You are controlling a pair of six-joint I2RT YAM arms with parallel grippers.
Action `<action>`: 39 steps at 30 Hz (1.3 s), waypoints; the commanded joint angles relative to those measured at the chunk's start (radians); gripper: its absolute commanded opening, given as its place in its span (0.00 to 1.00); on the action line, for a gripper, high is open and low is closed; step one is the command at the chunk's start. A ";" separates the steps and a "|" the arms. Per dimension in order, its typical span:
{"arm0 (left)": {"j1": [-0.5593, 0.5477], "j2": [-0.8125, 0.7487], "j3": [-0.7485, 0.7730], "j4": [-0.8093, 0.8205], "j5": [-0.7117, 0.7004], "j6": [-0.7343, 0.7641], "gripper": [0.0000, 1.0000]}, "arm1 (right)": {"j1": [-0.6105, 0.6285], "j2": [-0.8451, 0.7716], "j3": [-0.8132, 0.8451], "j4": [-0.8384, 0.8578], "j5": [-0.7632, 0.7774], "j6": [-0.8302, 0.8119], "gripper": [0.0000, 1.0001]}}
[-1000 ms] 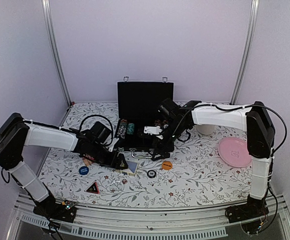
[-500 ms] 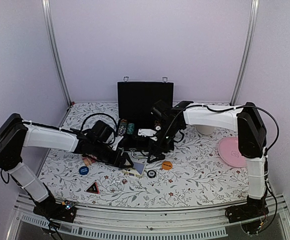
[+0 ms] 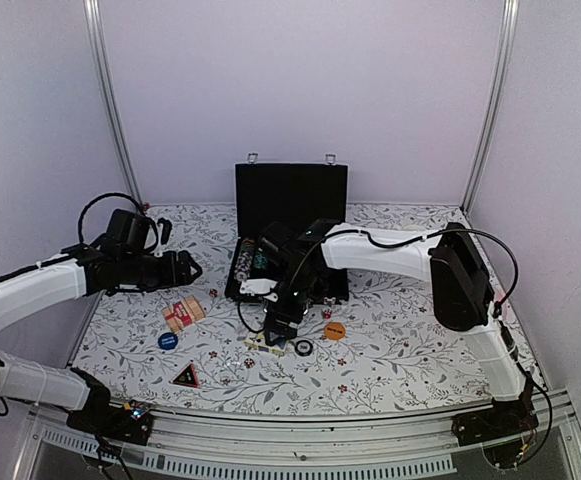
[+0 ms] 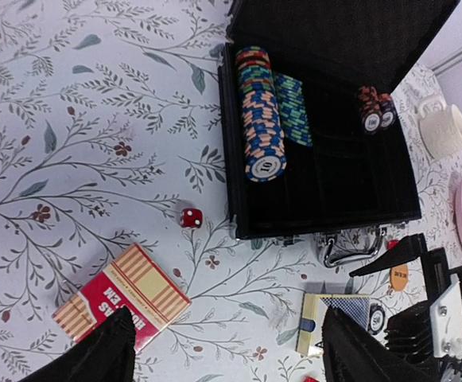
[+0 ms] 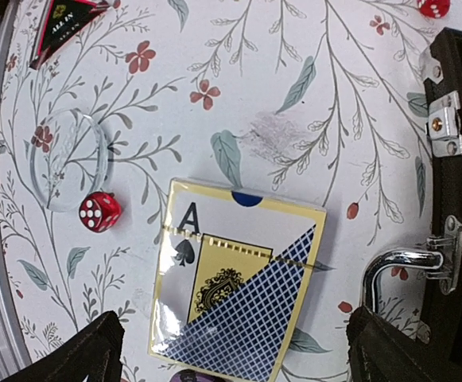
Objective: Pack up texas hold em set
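Your briefcase [image 3: 290, 215] stands open at the 12 o'clock side of the table, lid up. Rows of striped poker chips [image 4: 261, 111] lie along its left compartment and most of the tray is bare. Packing looks partly done, with loose pieces scattered in front of the case. Your right gripper [image 5: 234, 358] hangs over the blue-backed card deck [image 5: 234, 286], jaws spread wide and holding nothing. That deck lies flat, ace face up, at the case's 6 o'clock, just beside the silver handle [image 5: 401, 267], with a red die [image 5: 99, 211] at its 7 o'clock. The step in hand looks like picking up this deck. Next, I would bring the right arm straight down, close across the deck's narrower width, and keep clear of the handle. Your left gripper [image 4: 227, 354] is also wide and empty, up over the table at the case's 9 o'clock. The red card deck [image 4: 123, 298] lies at the case's 8 o'clock, the triangle token [image 3: 185, 376] at 7 and the orange button [image 3: 335, 330] at 5.
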 commanded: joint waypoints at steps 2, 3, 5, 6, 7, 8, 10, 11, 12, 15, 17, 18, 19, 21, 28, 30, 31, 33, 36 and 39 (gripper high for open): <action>0.056 -0.024 -0.026 -0.052 -0.056 0.043 0.81 | 0.022 0.095 0.096 -0.094 0.040 0.071 0.99; 0.063 -0.028 -0.031 -0.052 -0.052 0.049 0.81 | 0.026 0.100 0.100 -0.097 0.050 0.076 0.99; 0.076 -0.037 -0.039 -0.050 -0.046 0.056 0.81 | 0.035 0.108 0.101 -0.100 0.076 0.081 0.99; 0.080 -0.041 -0.041 -0.048 -0.044 0.060 0.81 | 0.040 0.113 0.101 -0.101 0.088 0.084 0.99; 0.084 -0.044 -0.043 -0.046 -0.042 0.062 0.81 | 0.044 0.118 0.101 -0.103 0.104 0.084 0.99; 0.088 -0.046 -0.044 -0.046 -0.039 0.066 0.81 | 0.049 0.123 0.101 -0.104 0.120 0.086 1.00; 0.095 -0.048 -0.046 -0.045 -0.036 0.070 0.81 | 0.056 0.133 0.101 -0.104 0.144 0.086 0.99; 0.098 -0.048 -0.047 -0.045 -0.034 0.072 0.81 | 0.059 0.136 0.101 -0.104 0.149 0.087 0.98; 0.101 -0.048 -0.048 -0.043 -0.031 0.073 0.81 | 0.059 0.139 0.101 -0.100 0.155 0.089 0.98; 0.105 -0.050 -0.053 -0.038 -0.024 0.076 0.81 | 0.066 0.141 0.101 -0.088 0.184 0.092 0.95; 0.107 -0.049 -0.058 -0.036 -0.022 0.079 0.81 | 0.071 0.144 0.102 -0.081 0.211 0.088 0.92; 0.108 -0.050 -0.061 -0.035 -0.021 0.080 0.81 | 0.073 0.144 0.102 -0.078 0.222 0.084 0.91; 0.109 -0.050 -0.063 -0.034 -0.020 0.081 0.81 | 0.075 0.144 0.102 -0.075 0.229 0.082 0.88; 0.112 -0.052 -0.067 -0.033 -0.016 0.086 0.81 | 0.078 0.139 0.102 -0.069 0.241 0.076 0.83; 0.125 -0.053 -0.057 -0.033 0.012 0.121 0.81 | 0.079 0.017 0.050 0.018 0.237 0.011 0.67; 0.123 -0.051 -0.044 -0.041 0.027 0.140 0.81 | 0.079 -0.065 0.006 0.063 0.252 -0.023 0.65; 0.123 -0.052 -0.037 -0.044 0.031 0.151 0.81 | 0.078 -0.095 -0.012 0.088 0.266 -0.037 0.64; 0.123 -0.055 -0.029 -0.047 0.031 0.170 0.81 | 0.074 -0.149 -0.041 0.134 0.287 -0.079 0.63; 0.126 -0.056 -0.028 -0.046 0.028 0.194 0.81 | 0.054 -0.185 -0.066 0.194 0.324 -0.132 0.63; 0.126 -0.056 -0.032 -0.040 0.032 0.201 0.81 | 0.020 -0.184 -0.052 0.243 0.362 -0.182 0.62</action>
